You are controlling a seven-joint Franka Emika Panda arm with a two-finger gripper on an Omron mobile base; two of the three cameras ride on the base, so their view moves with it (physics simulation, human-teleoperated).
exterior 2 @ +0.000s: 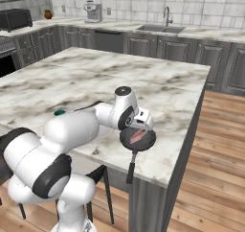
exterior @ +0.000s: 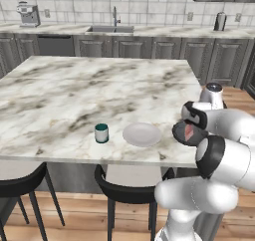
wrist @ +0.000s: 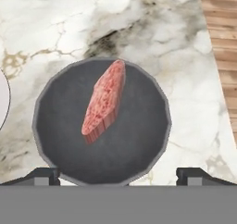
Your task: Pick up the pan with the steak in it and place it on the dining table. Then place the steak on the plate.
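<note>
The black pan [wrist: 134, 140] rests on the dining table [wrist: 139, 24] close to its right edge, with the pinkish-red steak [wrist: 104, 100] lying in it. My gripper [wrist: 118, 174] hangs just above the pan, open, its fingertips [wrist: 46, 174] spread wider than the steak and holding nothing. From the right base view the pan [exterior 2: 146, 142] sits under my hand, and its long handle [exterior 2: 130, 171] sticks out past the table's near edge. The white plate [exterior: 142, 134] lies just left of the pan [exterior: 180, 135] on the table [exterior: 74, 95]; its rim [wrist: 3, 98] shows at the hand view's left edge.
A small teal cup [exterior: 101, 133] stands left of the plate. Two dark stools [exterior: 127, 190] are tucked under the table's near side. Wooden floor [wrist: 222, 33] lies beyond the table's right edge. A counter with a sink [exterior: 110, 29] and coffee machine [exterior: 28, 14] runs along the back wall.
</note>
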